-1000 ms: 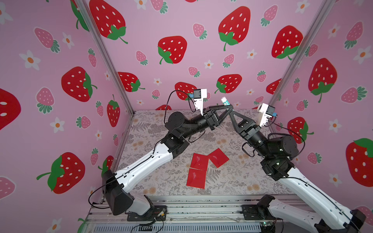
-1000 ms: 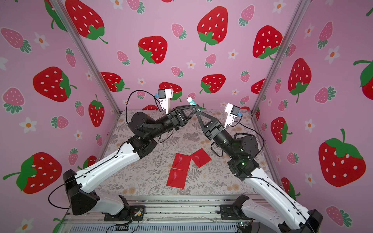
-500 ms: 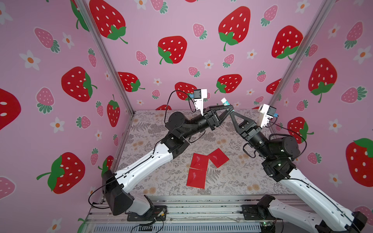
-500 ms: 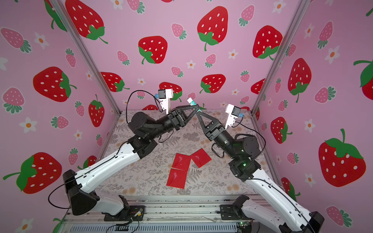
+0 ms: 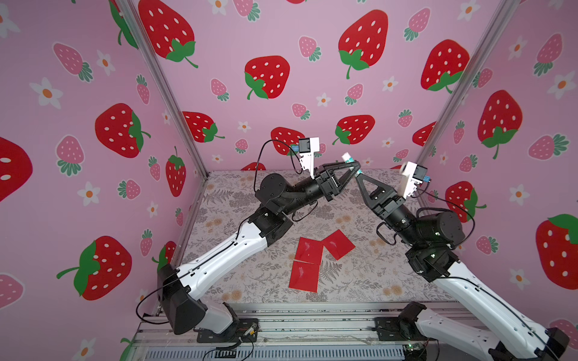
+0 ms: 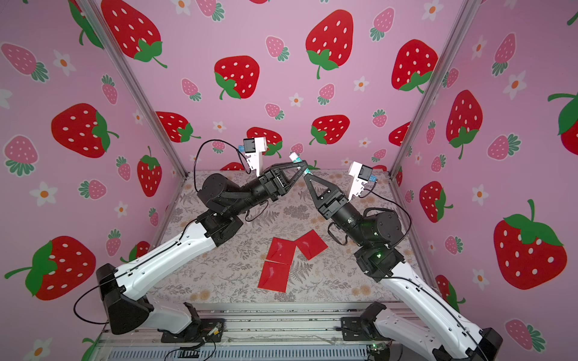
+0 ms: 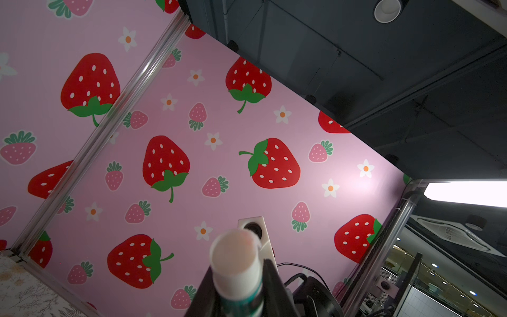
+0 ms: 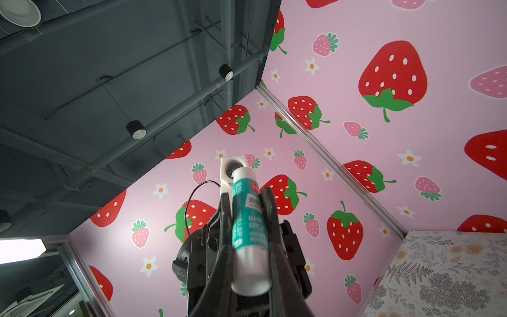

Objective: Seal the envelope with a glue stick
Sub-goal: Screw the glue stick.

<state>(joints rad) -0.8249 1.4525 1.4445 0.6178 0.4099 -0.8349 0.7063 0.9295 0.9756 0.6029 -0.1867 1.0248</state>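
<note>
Hazard noted at upper centre in both top views: the glue stick [image 5: 346,156] was held in mid-air, well above the red envelopes [image 5: 305,276] lying at lower centre on the table [image 5: 359,281]. We found the right gripper [image 5: 359,175] clamped tight on its teal body. The left gripper [image 5: 354,164] stood narrowly about the teal body below the white upper end; we could not tell whether it pressed. We judged that an off-axis pull there could twist the smooth tube out of the one sure grip and drop it.
</note>
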